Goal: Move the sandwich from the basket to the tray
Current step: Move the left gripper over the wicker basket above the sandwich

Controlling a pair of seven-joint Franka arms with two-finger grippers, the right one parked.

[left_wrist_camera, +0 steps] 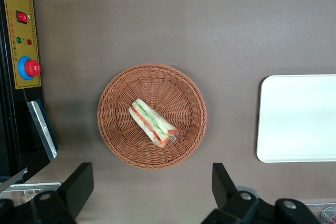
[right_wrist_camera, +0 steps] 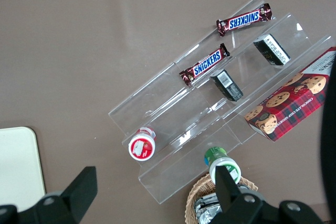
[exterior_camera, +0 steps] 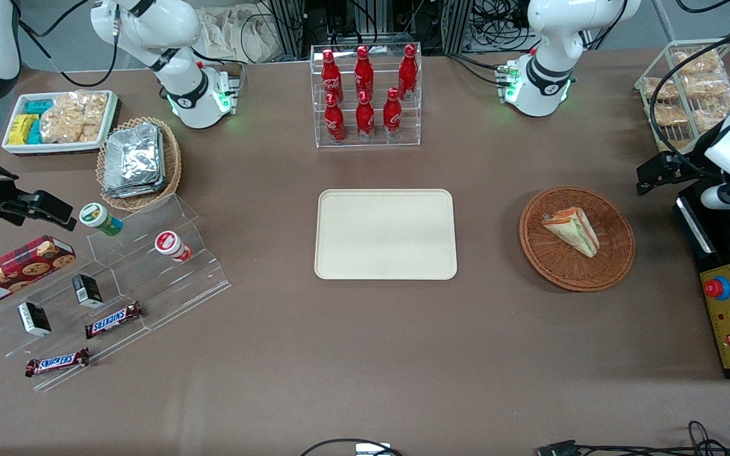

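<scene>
Gripper (left_wrist_camera: 152,192) hovering high above basket (left_wrist_camera: 113,135), fingers spread wide, holding nothing, fingertips in view; sandwich (left_wrist_camera: 153,123) lying inside.

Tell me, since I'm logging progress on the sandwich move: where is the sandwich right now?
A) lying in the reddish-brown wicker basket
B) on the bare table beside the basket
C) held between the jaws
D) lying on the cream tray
A: the sandwich lies inside the basket, the tray holds nothing, and the gripper hangs above the basket with its jaws spread wide and nothing between them.
</scene>
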